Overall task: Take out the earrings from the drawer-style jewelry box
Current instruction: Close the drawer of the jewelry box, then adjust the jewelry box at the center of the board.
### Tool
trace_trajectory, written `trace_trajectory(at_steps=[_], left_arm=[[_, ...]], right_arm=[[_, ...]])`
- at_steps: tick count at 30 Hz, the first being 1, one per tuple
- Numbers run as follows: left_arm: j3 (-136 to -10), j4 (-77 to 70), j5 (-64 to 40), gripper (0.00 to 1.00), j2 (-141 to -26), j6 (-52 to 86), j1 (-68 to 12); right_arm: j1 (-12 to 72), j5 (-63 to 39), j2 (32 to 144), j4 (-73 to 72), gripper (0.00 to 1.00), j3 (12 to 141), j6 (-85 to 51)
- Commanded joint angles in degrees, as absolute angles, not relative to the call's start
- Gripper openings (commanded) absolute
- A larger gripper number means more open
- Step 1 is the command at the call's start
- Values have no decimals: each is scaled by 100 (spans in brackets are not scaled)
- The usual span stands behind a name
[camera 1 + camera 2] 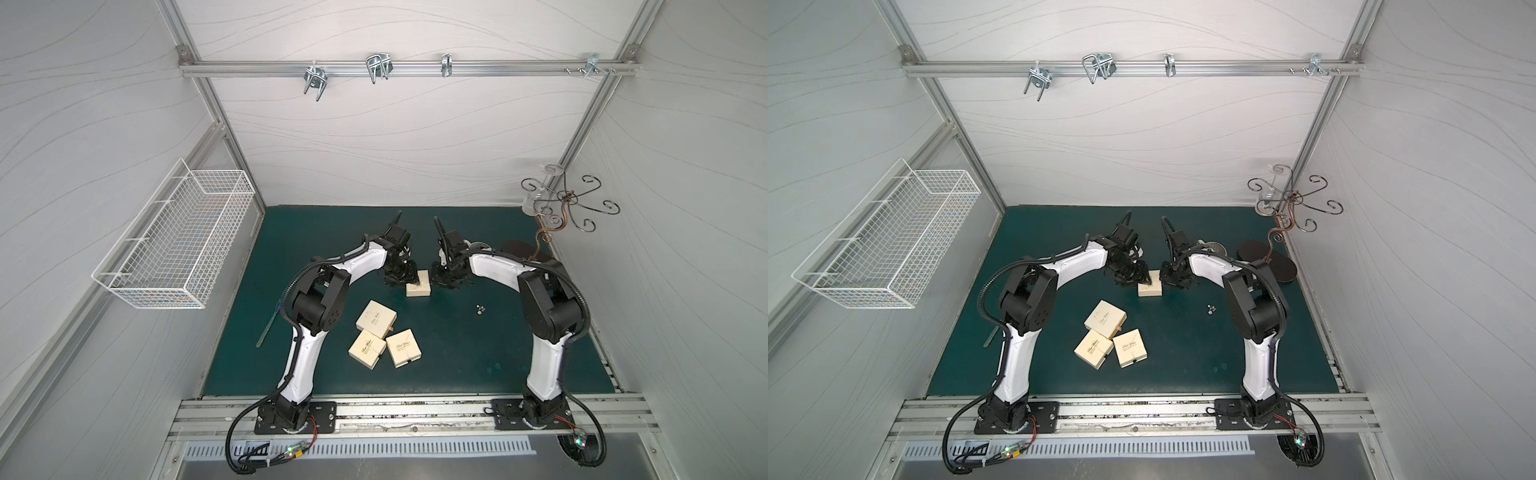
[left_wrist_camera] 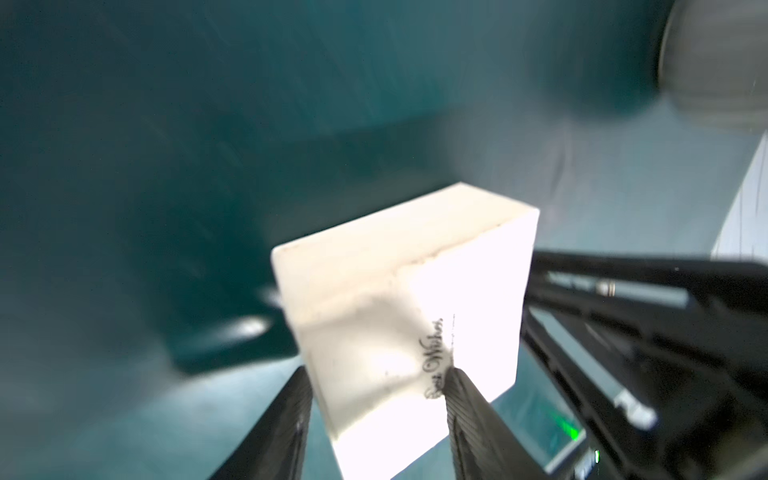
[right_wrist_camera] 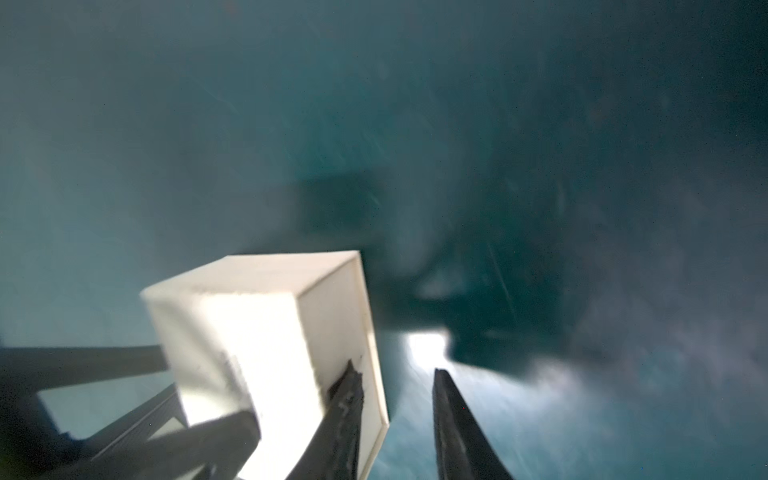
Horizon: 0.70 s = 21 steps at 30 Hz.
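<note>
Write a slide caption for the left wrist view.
The left gripper grips a cream box printed "Best Wishes"; the right gripper stands beside it, teal mat behind.

— What colour is the desk point(image 1: 457, 353)?
— Plain dark teal. The jewelry boxes point(image 1: 376, 320) are cream with dark script lettering.
— And the earrings point(image 1: 481, 308)?
— Silvery. The wire basket point(image 1: 174, 245) is a white grid; the walls point(image 1: 395, 145) are pale grey with thin wavy lines.

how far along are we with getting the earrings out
Done: some earrings lie loose on the mat. In hand: the left gripper clamps one cream box while the right gripper sits open at its end; drawer looks shut. Left: three more boxes clustered nearby; whether they're emptied can't be told.
</note>
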<state>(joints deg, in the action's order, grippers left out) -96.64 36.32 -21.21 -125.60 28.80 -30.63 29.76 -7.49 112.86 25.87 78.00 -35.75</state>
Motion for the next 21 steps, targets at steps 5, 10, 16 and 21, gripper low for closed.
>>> trace_trajectory(at_steps=[5,10,16,21], left_arm=[[-9516,3206,-1053,69,-11877,2886,-2970],[-8388,3290,-695,79,-10609,2658,-2957],[-7288,4387,-802,84,-9465,2173,-3070],[-6739,5257,-474,86,-8846,1401,-4001]], right_arm=[[3183,21,10796,2681,33,7762,-3510],[3319,155,10062,2918,33,7354,-3160],[3609,-170,9252,3305,34,6932,-2605],[3884,101,8834,3532,35,6476,-2504]])
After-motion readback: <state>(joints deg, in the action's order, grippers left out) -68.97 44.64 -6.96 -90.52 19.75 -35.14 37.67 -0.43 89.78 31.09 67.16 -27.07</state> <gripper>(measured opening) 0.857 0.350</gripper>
